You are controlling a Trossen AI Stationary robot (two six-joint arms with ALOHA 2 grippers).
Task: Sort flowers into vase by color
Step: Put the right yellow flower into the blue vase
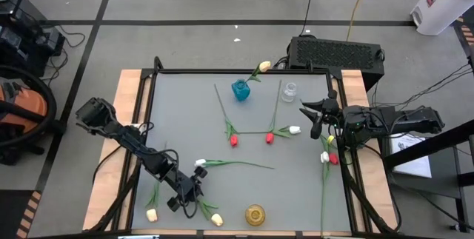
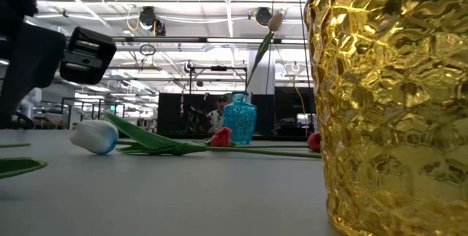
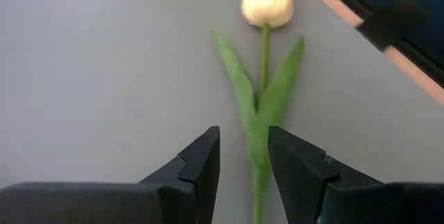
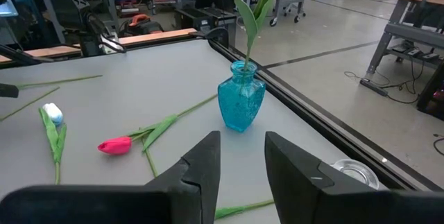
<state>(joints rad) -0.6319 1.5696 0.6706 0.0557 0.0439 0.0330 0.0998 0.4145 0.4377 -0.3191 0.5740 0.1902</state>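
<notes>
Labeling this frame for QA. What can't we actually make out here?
- Yellow vase, low view: fills the right side, cut off by the edges, hiding the table behind it.
- Blue vase, right wrist view: its flower's bud runs off the top edge.
- Cream tulip, left wrist view: bud tip cropped; stem end cut off by the bottom edge between the left gripper fingers.
- Clear vase, right wrist view: mostly behind the right gripper.

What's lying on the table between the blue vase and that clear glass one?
A red tulip's stem: in the high view it lies on the grey table between the blue vase and the clear vase.
</notes>
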